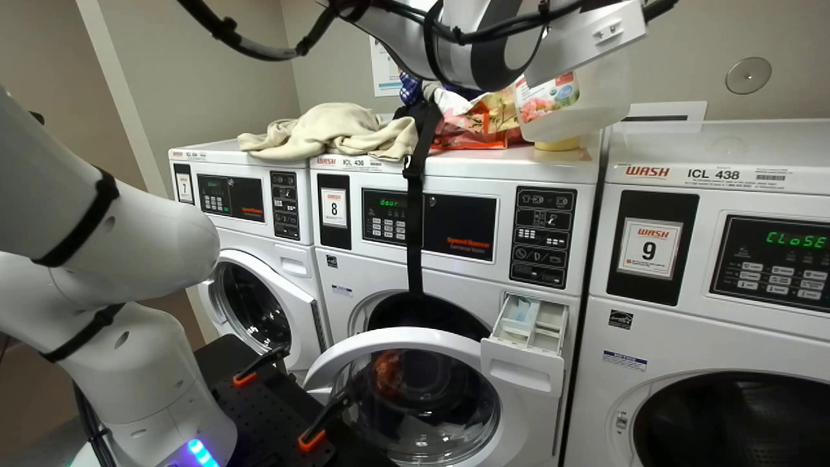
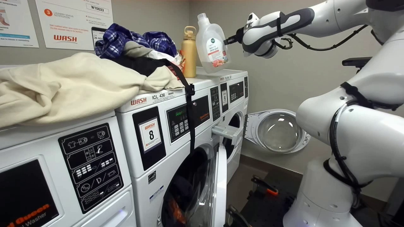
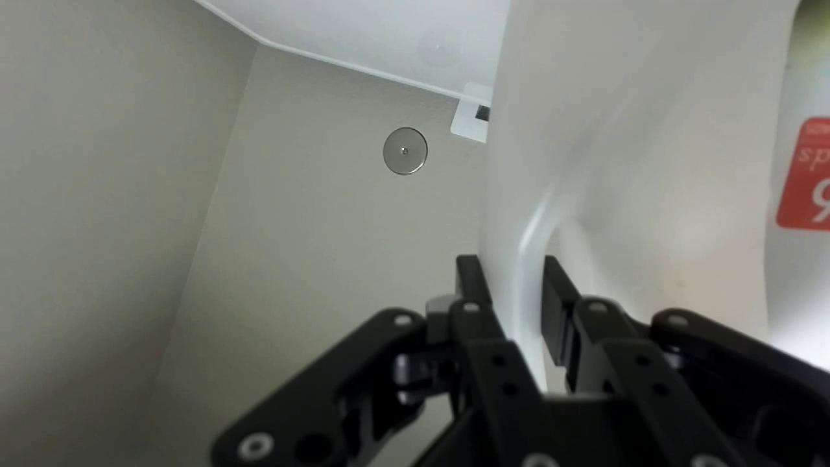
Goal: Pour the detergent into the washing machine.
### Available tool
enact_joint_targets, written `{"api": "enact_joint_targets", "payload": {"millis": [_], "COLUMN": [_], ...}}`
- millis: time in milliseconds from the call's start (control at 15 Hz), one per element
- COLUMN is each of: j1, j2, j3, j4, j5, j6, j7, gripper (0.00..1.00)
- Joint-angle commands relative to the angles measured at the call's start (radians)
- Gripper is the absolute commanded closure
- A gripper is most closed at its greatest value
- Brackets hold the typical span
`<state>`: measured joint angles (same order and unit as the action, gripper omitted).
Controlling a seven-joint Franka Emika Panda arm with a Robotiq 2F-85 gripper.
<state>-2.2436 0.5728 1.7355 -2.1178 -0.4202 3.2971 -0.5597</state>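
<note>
The detergent is a translucent white jug with a green, white and red label. It shows in both exterior views, at the upper right here. My gripper is shut on the jug's side handle, one finger on each side of it. In an exterior view the gripper reaches the jug from the right. The jug hangs slightly tilted, neck up, near the top of the machines. The washing machine, marked 8, has its porthole door open. Its detergent drawer is pulled out, with several compartments.
A yellow-orange bottle stands behind the jug. A cream cloth and blue plaid clothes lie on top of the machines. A black strap hangs over the front of machine 8. Machine 9 stands beside it.
</note>
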Motion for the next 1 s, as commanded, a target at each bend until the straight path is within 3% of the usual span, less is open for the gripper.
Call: {"api": "enact_joint_targets", "payload": {"millis": [0,933], "j1": [0.003,0.081], "j2": [0.053,0.195], "j3": [0.019,-0.005], "j4": [0.003,-0.067], "j5": [-0.042,-0.055], "j6": [0.024,0.123], "j7": [0.079,0.154], "gripper": [0.89,0.9]}}
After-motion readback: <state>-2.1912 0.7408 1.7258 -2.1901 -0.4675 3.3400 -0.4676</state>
